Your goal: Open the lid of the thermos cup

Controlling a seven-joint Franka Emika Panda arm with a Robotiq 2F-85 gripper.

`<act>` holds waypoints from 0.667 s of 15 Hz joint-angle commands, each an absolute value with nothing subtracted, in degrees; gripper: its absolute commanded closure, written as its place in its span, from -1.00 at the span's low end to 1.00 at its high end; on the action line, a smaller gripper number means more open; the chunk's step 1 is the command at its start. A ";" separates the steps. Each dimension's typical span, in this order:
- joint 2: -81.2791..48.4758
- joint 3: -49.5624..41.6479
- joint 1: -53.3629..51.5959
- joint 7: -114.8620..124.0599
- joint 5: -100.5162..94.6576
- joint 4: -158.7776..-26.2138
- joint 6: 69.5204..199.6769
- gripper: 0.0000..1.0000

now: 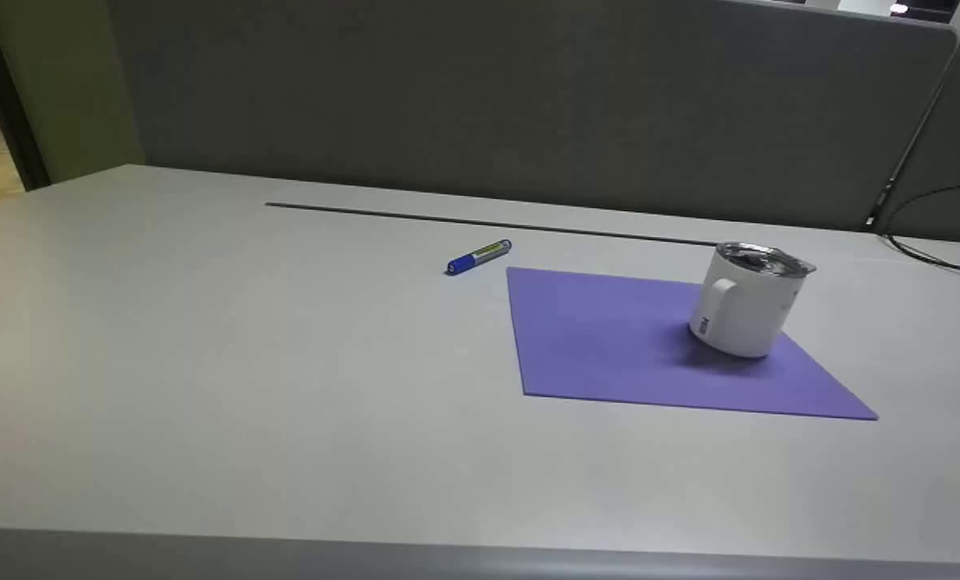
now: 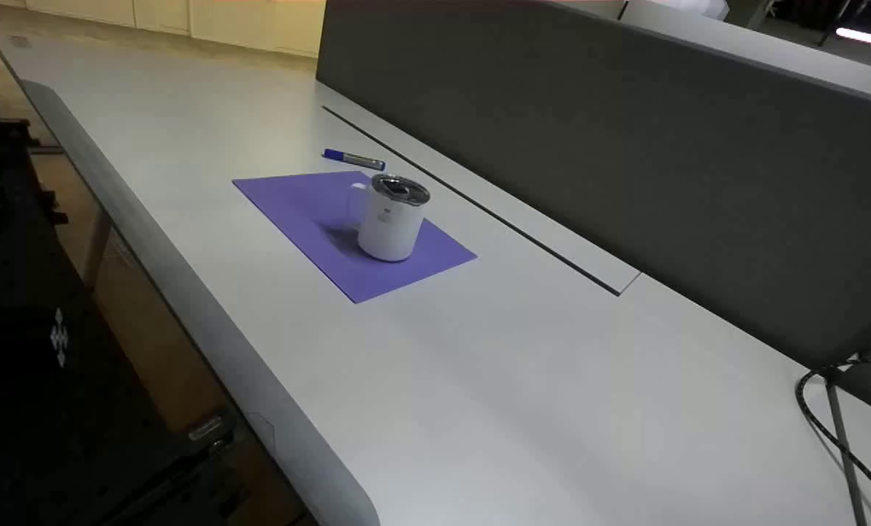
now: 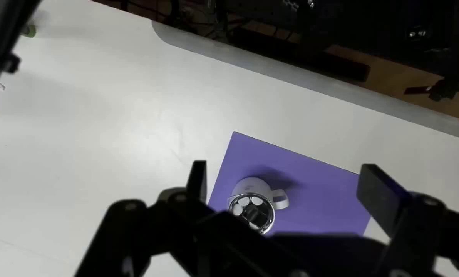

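The tool [image 3: 285, 182] is set wide; its 2 fingers [image 3: 381, 200] stand well apart in the wrist view. Beyond the fingertips, within the gap as that view shows it, is the white thermos mug [image 3: 248, 186], nearer the finger at the view's left and clear of both. Its handle [image 3: 285, 201] points toward the opposite finger. The round lid [image 3: 258, 209], dark-centred with a bright rim, is seated on the mug; the tool's body hides part of it. In both exterior views the mug stands upright. Underneath, also below the tool, a purple mat [image 3: 318, 184] lies flat on the pale surface [image 3: 110, 115]. Farther out from the tool, just off the mat, lies a blue-capped marker [image 1: 480, 256]. Past it runs a thin dark line [image 1: 480, 223]. Outermost is a dark grey partition [image 1: 488, 97], with a black cable [image 2: 801, 403] at its foot.
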State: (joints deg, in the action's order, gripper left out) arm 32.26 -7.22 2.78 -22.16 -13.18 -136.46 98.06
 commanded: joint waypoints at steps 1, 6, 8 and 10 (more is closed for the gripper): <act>32.22 -7.66 2.21 -21.94 -13.38 -136.34 97.97 -1.00; 32.24 -7.66 2.21 -21.93 -13.38 -136.34 98.02 -1.00; 29.22 -8.17 2.52 -18.33 -12.14 -136.48 107.23 -1.00; 26.52 -8.38 2.79 -15.90 -10.99 -137.39 117.91 -1.00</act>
State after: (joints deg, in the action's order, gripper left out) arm 30.69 -7.73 2.77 -20.32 -12.21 -137.01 106.83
